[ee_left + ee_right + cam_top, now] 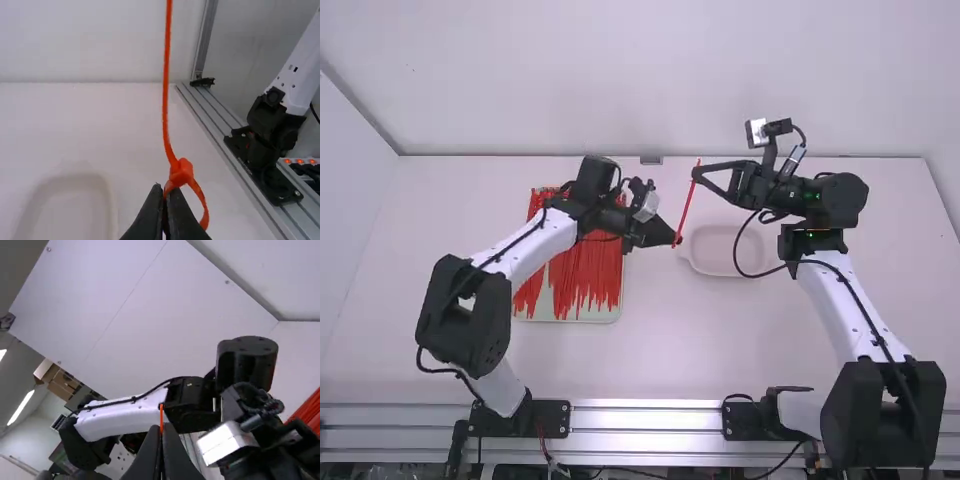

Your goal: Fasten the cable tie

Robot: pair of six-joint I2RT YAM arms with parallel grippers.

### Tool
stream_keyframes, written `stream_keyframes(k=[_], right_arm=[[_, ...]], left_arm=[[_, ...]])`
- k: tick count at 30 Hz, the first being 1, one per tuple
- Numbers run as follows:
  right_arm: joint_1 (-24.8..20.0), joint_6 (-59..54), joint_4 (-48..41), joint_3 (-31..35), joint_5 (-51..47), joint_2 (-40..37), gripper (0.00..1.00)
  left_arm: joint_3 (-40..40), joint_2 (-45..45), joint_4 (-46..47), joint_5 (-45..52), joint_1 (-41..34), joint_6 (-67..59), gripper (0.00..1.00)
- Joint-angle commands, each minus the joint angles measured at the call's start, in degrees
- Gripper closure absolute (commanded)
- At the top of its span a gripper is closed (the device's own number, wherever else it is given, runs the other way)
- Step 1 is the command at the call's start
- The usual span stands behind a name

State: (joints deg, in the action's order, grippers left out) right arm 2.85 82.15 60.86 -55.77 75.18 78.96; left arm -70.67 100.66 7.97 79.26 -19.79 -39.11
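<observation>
While both grippers clamp it, the red tie (pixel 687 205) hangs stretched in the air above the table (pixel 720 340).

Left gripper (pixel 672 240) has its fingers pressed together on the tie's lower end. In the left wrist view they pinch right beneath the square head (pixel 181 170), with a small closed loop (pixel 201 207) curling beside it and the strap running straight up and away. Right gripper (pixel 700 172) is squeezed tight on the thin upper end of the strap, so the tie slants between the two, its top tilted toward the right arm. A white dish (pixel 720 262) sits on the table just below and to the right of the lower end. Spare red ties (pixel 570 275) lie spread on a tray (pixel 608 312) under the left arm.
</observation>
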Motion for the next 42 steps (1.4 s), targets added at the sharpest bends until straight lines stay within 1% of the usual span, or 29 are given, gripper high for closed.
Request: stream_keyframes(k=[1, 5, 6, 8, 9, 12, 13, 15, 16, 18, 19, 20, 21, 25, 27, 31, 37, 41, 42], right_arm=[[-0.3, 1.0, 1.7, -3.7, -4.7, -1.5, 1.00], [-0.4, 0.1, 1.5, -3.7, -4.2, -1.5, 1.00], [-0.4, -0.1, 1.5, -3.7, -4.1, -1.5, 0.98], [-1.0, -0.1, 1.5, -3.7, -3.2, -1.5, 0.79], [-1.4, -0.1, 1.5, -3.7, -2.9, -1.5, 0.75], [-3.7, -0.1, 1.5, -3.7, -1.4, -1.5, 0.59], [-4.1, -0.1, 1.5, -3.7, -1.2, -1.5, 0.57], [-5.4, -0.1, 1.6, -3.7, -0.2, -1.5, 0.47], [-5.9, -0.1, 1.5, -3.7, 0.3, -1.5, 0.45], [-6.2, -0.1, 1.5, -3.7, 0.8, -1.5, 0.43], [-6.2, -0.1, 1.5, -3.6, 1.2, -1.5, 0.42], [-6.1, 0.0, 1.5, -3.6, 1.3, -1.5, 0.38], [-5.9, -0.1, 1.5, -3.6, 1.6, -1.5, 0.37], [-4.8, -0.1, 1.6, -3.6, 1.7, -1.5, 0.35], [-4.1, -0.1, 1.6, -3.6, 1.7, -1.5, 0.35], [-1.6, -0.2, 1.5, -3.6, 1.6, -1.5, 0.35], [1.0, -1.6, 1.5, -3.6, 1.3, -1.5, 0.35], [1.9, -1.6, 1.5, -3.6, 1.3, -1.5, 0.35], [2.3, -1.6, 1.5, -3.6, 1.3, -1.5, 0.35]], left_arm=[[2.6, 1.2, -0.7, -5.2, -0.1, 4.8, 0.98], [2.3, 0.6, -4.9, -3.6, 0.0, 9.9, 0.98], [2.1, 0.4, -5.5, -2.8, 0.0, 10.4, 0.98], [1.4, -0.5, -8.5, -0.1, 0.0, 13.2, 0.98], [1.1, -0.8, -9.3, 0.5, 0.0, 14.3, 0.98], [-0.1, -2.1, -14.6, 3.2, 0.0, 19.3, 0.98], [-0.2, -2.3, -16.1, 4.2, 0.0, 20.1, 0.98], [-0.2, -3.1, -23.2, 5.9, 0.0, 25.1, 0.98], [-0.2, -3.5, -28.3, 5.7, 0.0, 30.0, 0.98], [-0.2, -3.7, -33.6, 5.4, 0.0, 34.6, 0.98], [-0.2, -3.9, -40.0, 5.4, 0.0, 39.6, 0.98], [-0.2, -4.0, -43.4, 5.4, 0.0, 42.2, 0.98], [-0.2, -4.0, -50.3, 5.4, 0.0, 47.4, 0.98], [-0.2, -4.0, -65.6, 5.4, 0.1, 58.3, 0.98], [-0.2, -4.0, -68.5, 5.2, 0.7, 60.2, 0.98], [-0.2, -4.0, -69.5, 3.2, 1.4, 62.0, 0.98], [-0.2, -4.0, -69.7, 0.5, 1.1, 64.7, 0.98], [-0.2, -4.0, -72.7, -0.8, 1.0, 67.0, 0.98], [-0.2, -4.0, -74.7, -0.7, 1.1, 68.3, 0.98]])
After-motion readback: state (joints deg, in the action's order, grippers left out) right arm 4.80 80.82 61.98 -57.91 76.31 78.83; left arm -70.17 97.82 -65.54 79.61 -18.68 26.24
